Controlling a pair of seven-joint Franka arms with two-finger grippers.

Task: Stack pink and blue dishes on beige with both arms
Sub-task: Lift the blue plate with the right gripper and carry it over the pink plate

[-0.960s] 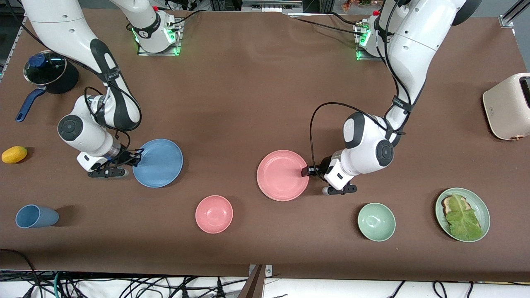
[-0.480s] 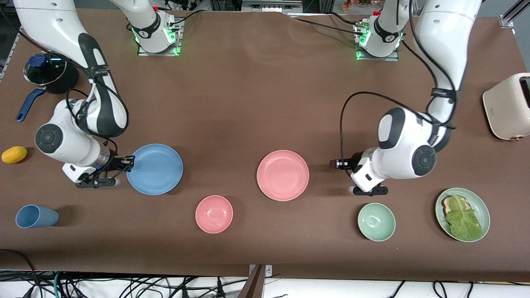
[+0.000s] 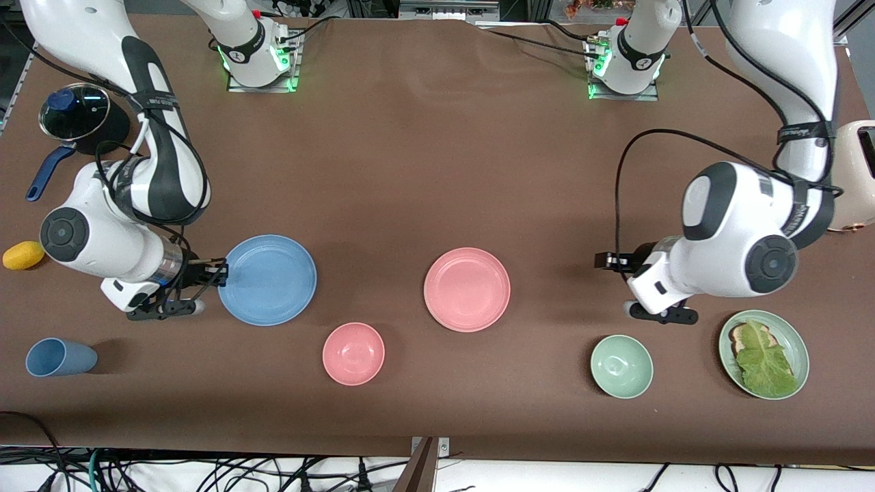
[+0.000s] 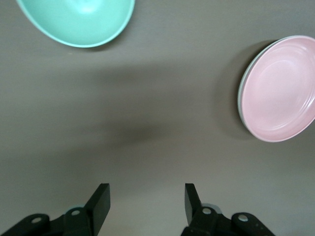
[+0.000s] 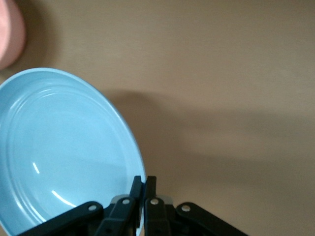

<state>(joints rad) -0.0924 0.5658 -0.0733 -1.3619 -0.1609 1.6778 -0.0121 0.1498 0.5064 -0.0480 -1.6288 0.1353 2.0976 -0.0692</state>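
Note:
The blue plate (image 3: 270, 280) is held by its rim at the right arm's end of the table, and my right gripper (image 3: 220, 273) is shut on that rim. In the right wrist view the fingers (image 5: 143, 181) pinch the blue plate's edge (image 5: 59, 147), which casts a shadow on the cloth. The pink plate (image 3: 467, 289) lies flat mid-table. In the left wrist view a thin pale rim (image 4: 239, 98) shows under the pink plate (image 4: 280, 88); the beige plate is otherwise hidden. My left gripper (image 3: 601, 262) stands open and empty (image 4: 145, 189) over bare cloth, apart from the pink plate.
A pink bowl (image 3: 353, 353), a green bowl (image 3: 621, 365) and a pale green plate with lettuce (image 3: 763, 353) stand nearer the front camera. A blue cup (image 3: 60, 357), a lemon (image 3: 23, 255) and a lidded pot (image 3: 78, 119) lie at the right arm's end, a toaster (image 3: 844, 178) at the left arm's.
My left gripper has let go of the pink plate and drawn back toward the left arm's end. The right gripper has lifted the blue plate higher.

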